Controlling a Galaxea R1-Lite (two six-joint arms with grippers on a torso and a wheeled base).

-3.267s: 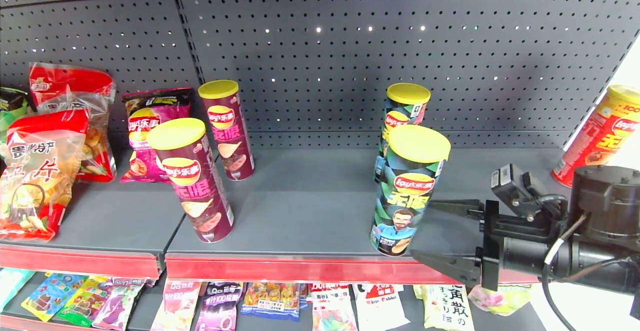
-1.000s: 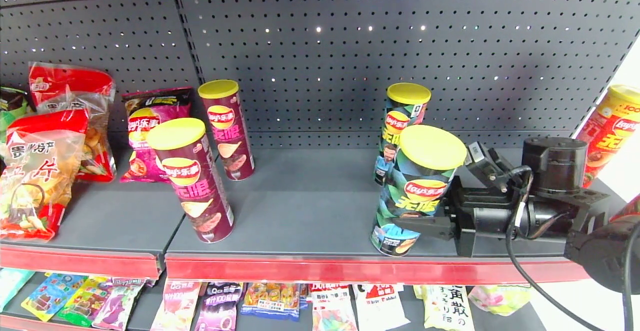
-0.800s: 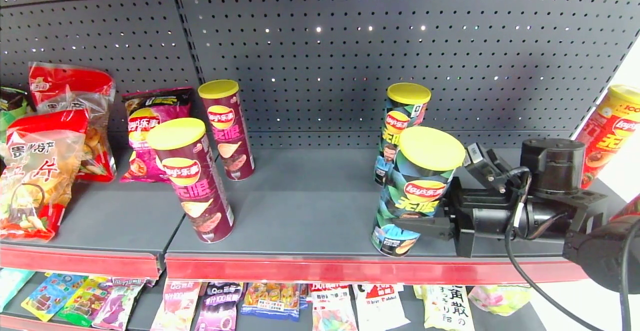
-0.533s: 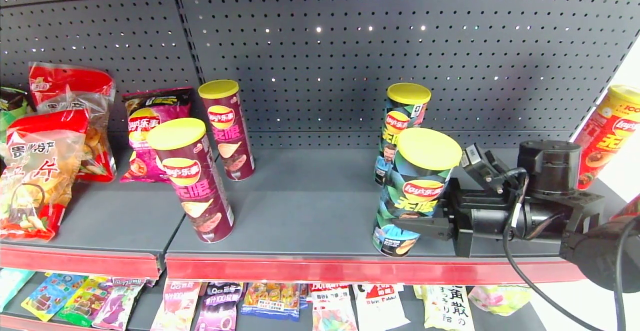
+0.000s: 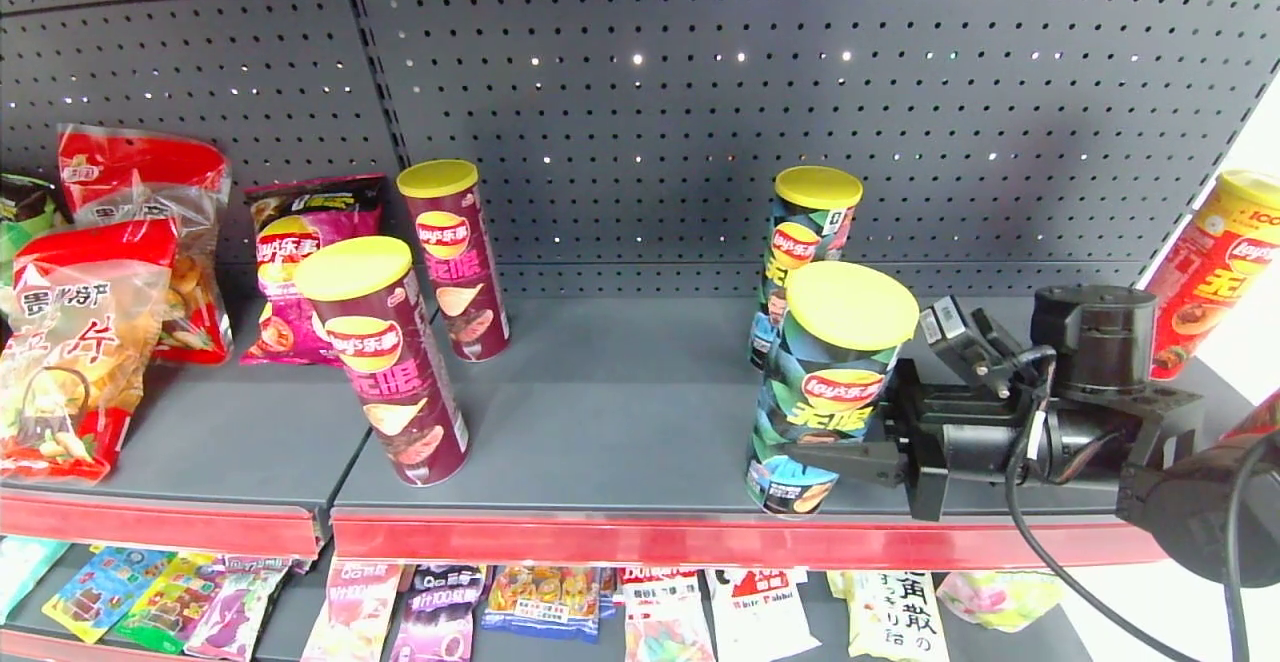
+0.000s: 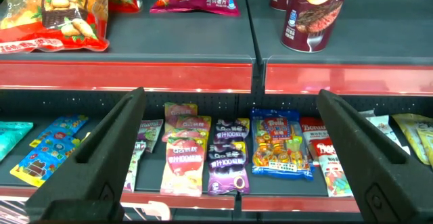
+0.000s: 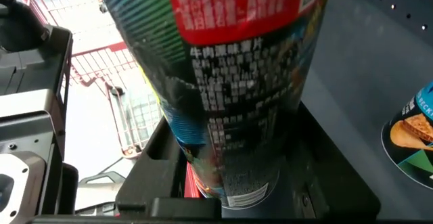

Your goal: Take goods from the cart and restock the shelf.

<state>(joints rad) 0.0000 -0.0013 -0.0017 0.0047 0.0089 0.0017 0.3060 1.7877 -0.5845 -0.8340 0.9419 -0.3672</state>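
Right gripper (image 5: 835,447) is clamped low on the teal chip can (image 5: 838,382), coming in from 3 o'clock.

Head view: the can stands upright at the front lip of the shelf (image 5: 620,412), at 6 o'clock of its twin (image 5: 808,232). You cannot tell whether its base bears weight.

Left wrist view: the left gripper (image 6: 223,163) is spread and empty, facing the sachets (image 6: 281,146).

Right wrist view: the can sits squarely between both fingers.

Expect a light, stiff tube with a slick wrap. Grip it mid-body with moderate force, and keep off the lid.
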